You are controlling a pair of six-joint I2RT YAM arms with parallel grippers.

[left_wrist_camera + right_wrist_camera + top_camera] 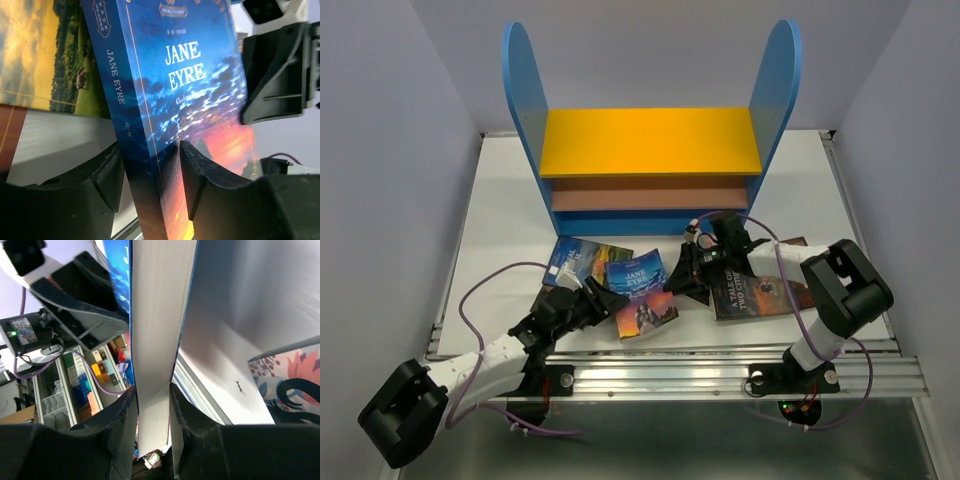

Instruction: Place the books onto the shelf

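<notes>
The blue Jane Eyre book [638, 272] is raised on edge between both grippers, in front of the shelf [650, 140]. My right gripper [688, 268] is shut on its white page edge [157, 315]; the fingers [151, 389] press both covers. My left gripper [617, 300] straddles the spine [120, 100]. Its jaws [150, 150] stand open: the right finger [200, 170] touches the front cover, and a thin gap shows at the left finger [107, 175]. Three more books lie flat: a landscape cover [572, 260], an orange one [648, 315], and A Tale of Two Cities [760, 292].
The shelf has blue side panels, a yellow top board and a brownish board below it. A pale floral cover [290, 380] lies on the table to the right of the right gripper. A metal rail [720, 375] runs along the near edge, with purple cables [470, 300].
</notes>
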